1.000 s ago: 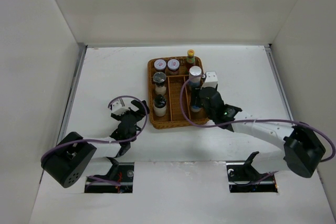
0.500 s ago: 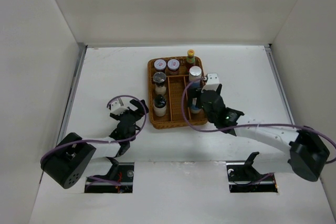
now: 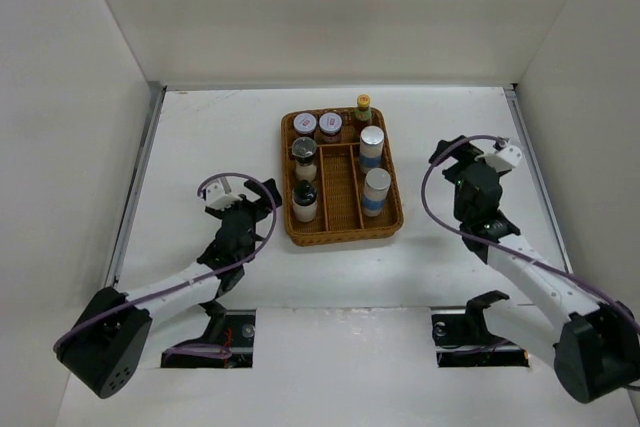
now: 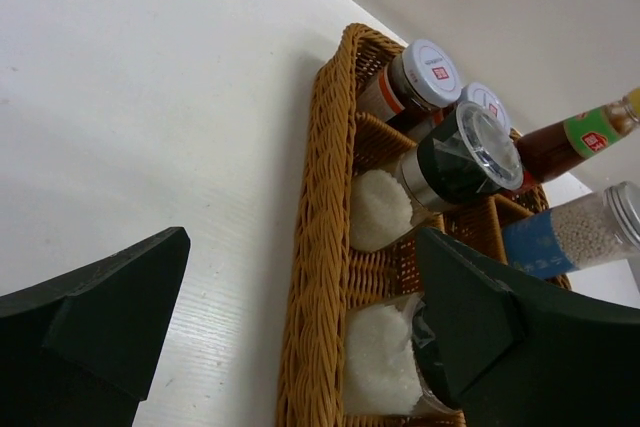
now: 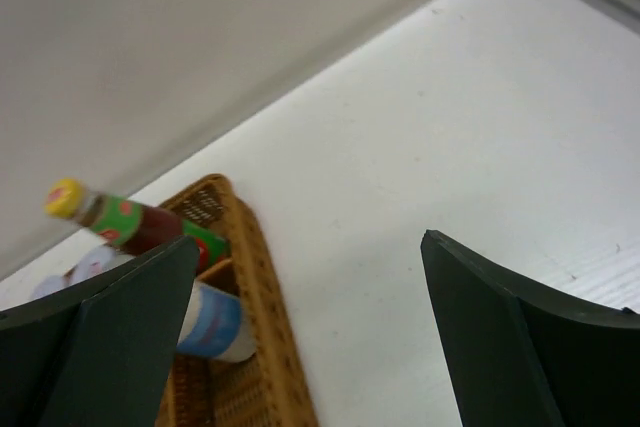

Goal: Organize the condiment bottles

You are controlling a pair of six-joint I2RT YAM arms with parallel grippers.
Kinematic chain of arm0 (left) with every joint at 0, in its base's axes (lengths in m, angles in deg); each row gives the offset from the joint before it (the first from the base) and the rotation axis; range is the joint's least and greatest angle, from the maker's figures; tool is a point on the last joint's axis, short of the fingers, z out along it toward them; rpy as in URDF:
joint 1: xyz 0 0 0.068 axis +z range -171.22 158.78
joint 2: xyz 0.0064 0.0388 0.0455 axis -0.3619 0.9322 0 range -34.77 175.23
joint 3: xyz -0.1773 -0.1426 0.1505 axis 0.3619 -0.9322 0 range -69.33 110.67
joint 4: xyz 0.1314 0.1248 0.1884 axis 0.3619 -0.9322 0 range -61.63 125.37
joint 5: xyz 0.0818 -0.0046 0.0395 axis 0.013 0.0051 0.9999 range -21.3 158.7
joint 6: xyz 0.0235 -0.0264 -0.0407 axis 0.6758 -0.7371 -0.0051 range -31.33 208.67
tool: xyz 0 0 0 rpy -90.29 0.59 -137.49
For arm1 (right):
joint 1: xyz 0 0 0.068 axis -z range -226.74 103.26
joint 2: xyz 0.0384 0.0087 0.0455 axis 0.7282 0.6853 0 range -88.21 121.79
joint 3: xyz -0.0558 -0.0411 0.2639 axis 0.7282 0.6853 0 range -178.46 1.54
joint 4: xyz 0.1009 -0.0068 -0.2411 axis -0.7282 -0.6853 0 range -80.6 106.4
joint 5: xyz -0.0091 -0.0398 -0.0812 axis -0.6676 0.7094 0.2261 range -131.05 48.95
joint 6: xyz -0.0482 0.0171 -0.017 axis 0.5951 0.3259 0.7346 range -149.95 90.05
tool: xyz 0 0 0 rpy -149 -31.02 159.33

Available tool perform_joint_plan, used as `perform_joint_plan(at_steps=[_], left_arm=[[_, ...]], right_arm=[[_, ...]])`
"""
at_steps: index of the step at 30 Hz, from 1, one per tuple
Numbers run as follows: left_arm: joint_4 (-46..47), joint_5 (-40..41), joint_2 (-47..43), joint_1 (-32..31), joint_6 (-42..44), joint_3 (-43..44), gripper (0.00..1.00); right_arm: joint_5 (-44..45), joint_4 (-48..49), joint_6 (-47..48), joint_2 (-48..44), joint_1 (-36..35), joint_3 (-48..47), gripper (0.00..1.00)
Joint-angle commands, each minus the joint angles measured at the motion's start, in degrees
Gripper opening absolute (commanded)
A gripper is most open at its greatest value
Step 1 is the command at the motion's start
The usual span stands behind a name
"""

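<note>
All the condiment bottles stand in the brown wicker tray (image 3: pixel 341 237). Two pink-white-lidded jars (image 3: pixel 306 124) (image 3: pixel 330 124) and the yellow-capped sauce bottle (image 3: pixel 363 107) line the back. The grey-lidded jar (image 3: pixel 303 152) and the black-capped white bottle (image 3: pixel 304 198) fill the left column. Two silver-capped shakers (image 3: pixel 372 143) (image 3: pixel 377 188) stand on the right. My left gripper (image 3: pixel 252 209) is open just left of the tray, facing its rim (image 4: pixel 320 247). Off to the tray's right, my right gripper (image 3: pixel 452 159) is open and empty over bare table, with the sauce bottle (image 5: pixel 130 222) and a shaker (image 5: pixel 215 322) at its left.
White walls enclose the table on the left (image 3: pixel 70 147), back (image 3: pixel 340 17) and right (image 3: pixel 590 117). Purple cables (image 3: pixel 430 197) loop off both wrists. Two cut-outs (image 3: pixel 225 332) (image 3: pixel 478 332) with the arm bases sit at the near edge.
My right gripper opened off the near silver-capped shaker, left it standing in the tray's right compartment, and drew back to the right. The left arm shifted slightly and stayed open.
</note>
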Motion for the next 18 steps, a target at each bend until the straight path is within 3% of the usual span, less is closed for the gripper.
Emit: perform_joint_plan(at_steps=[1, 8, 12, 18], left_arm=[[-6.5, 2.0, -2.0, 0.6, 0.5, 2.5, 1.0], [-21.3, 1.4, -6.9, 0.6, 0.7, 5.9, 1.0], [-30.6, 0.9, -13.3, 0.9, 0.7, 8.3, 1.0], [-33.3, 0.9, -15.5, -1.4, 0.7, 10.1, 1.0]], right_arm=[[-6.7, 4.7, -9.4, 4.6, 3.7, 3.1, 1.0], [-11.1, 16.9, -15.6, 11.3, 5.8, 10.7, 1.0], [-14.5, 18.2, -17.3, 13.4, 6.7, 10.6, 1.0], [-15.8, 18.4, -17.4, 14.1, 6.9, 10.1, 1.0]])
